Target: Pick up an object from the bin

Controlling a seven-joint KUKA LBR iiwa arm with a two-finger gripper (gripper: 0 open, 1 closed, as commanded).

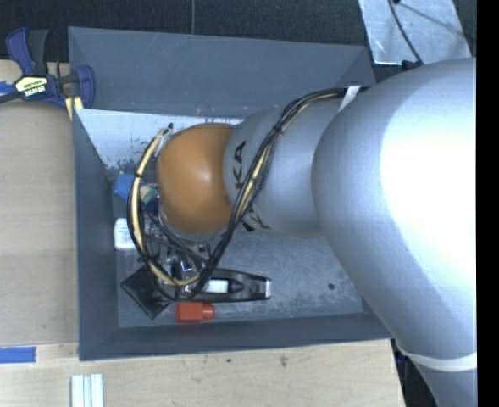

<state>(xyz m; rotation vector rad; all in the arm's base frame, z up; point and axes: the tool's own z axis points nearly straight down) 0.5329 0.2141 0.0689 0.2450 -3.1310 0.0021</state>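
In the middle of the camera view, the arm (376, 185) reaches in from the right across the grey bin (92, 253). Its orange cover (194, 181) sits over the left half of the floor, with cables (143, 227) looped around it. The gripper (173, 270) hangs beneath that cover, down near the bin's front-left part. The wrist and cables hide it, so I cannot tell whether it is clenched or released, or whether it grasps anything. Nearest to it lie three things. A black flat piece (146, 293) is just to its left, a dark long tool (242, 287) with a pale middle lies just to its right, and a small red piece (196, 312) sits by the front wall. A white thing (124, 234) and a blue thing (124, 185) lie along the left wall, partly hidden behind the cables.
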